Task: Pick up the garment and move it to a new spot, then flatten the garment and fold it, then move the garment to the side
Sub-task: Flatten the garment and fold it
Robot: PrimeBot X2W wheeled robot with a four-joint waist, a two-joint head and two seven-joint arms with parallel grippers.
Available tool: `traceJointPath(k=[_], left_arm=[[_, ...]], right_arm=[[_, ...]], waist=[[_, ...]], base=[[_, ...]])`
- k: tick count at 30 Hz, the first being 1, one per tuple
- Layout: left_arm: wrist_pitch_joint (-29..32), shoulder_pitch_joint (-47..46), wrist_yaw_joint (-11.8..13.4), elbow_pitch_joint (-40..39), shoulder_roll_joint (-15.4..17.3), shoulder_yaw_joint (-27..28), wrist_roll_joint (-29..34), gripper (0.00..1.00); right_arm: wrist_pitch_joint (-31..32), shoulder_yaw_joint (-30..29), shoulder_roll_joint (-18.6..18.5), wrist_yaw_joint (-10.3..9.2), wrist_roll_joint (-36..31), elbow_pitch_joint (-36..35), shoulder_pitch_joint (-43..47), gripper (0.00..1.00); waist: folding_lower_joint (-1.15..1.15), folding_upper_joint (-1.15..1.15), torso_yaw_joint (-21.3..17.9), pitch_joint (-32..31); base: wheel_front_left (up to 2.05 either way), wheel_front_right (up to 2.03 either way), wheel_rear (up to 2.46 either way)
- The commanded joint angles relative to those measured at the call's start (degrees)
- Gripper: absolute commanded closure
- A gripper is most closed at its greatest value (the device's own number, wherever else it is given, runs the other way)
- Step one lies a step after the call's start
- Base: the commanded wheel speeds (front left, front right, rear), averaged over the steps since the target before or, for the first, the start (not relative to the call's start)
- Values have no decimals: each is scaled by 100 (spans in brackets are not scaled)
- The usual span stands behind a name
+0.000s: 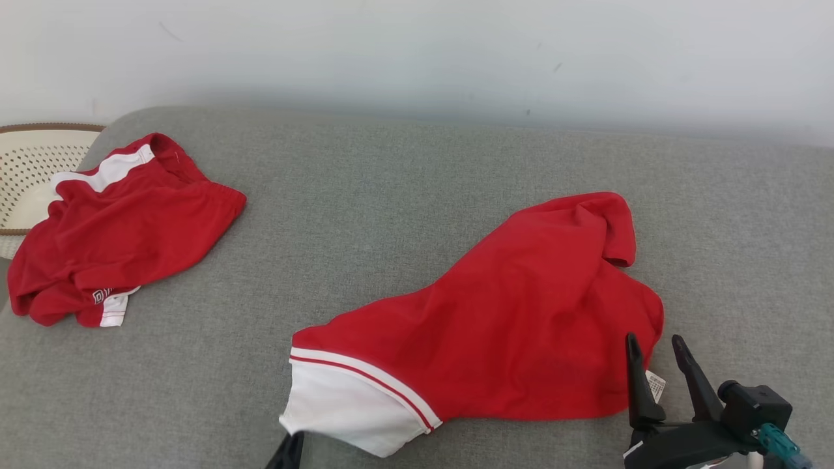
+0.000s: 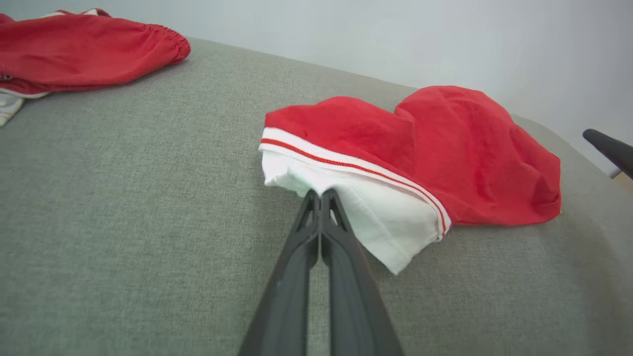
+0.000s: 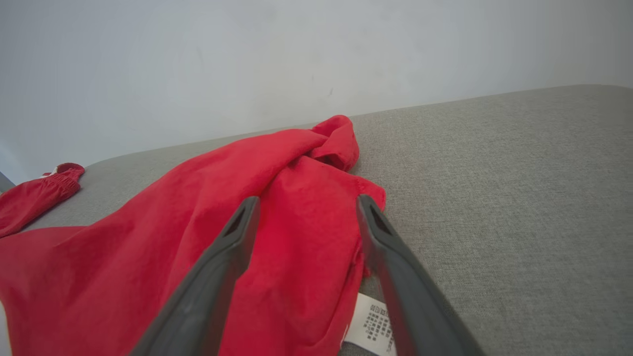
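You're looking at a grey, woven-fabric padded surface (image 1: 404,215) with two pieces of clothing lying directly on it, well apart. Toward the near edge and right of the middle, the red garment (image 1: 515,306) lies rumpled and slanting, with its white band (image 1: 345,404), edged by a thin red stripe, at the near left end and a small white tag (image 1: 655,385) poking out at the near right. At the left end you'll find a second red piece (image 1: 124,241) with white panels, bunched up close to the surface's rounded edge.

Two red garments (image 1: 495,312) (image 1: 124,228), one basket (image 1: 32,163), two end effectors (image 2: 320,195) (image 1: 655,348).
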Motion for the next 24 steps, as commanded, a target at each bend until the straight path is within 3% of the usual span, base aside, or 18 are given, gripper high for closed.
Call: traceJointPath(k=[1,7,8,9,24], left_arm=[[79,212,36,-31,28,-9,-69,100],[152,401,102,284,8,24,-252,100],[140,384,99,318,3,19,-255,11],[90,367,120,340,-3,34,-270,0],[-836,102,521,87,126,456,68,0]], right_arm=[[17,-36,-40,3,-31,-10,42,0],[40,-57,-46,3,-30,16,27,0],[43,-56,-45,3,-31,16,33,0],[45,-61,-48,3,-30,17,42,0],[233,-295,-164,3,-3,145,-65,0]], waist=[[0,0,-2,2],[0,0,-36,-57],[0,0,-39,-69],[0,0,-39,-78],[0,0,-20,-175]], base=[[0,0,0],[0,0,0],[0,0,0],[0,0,0],[0,0,0]])
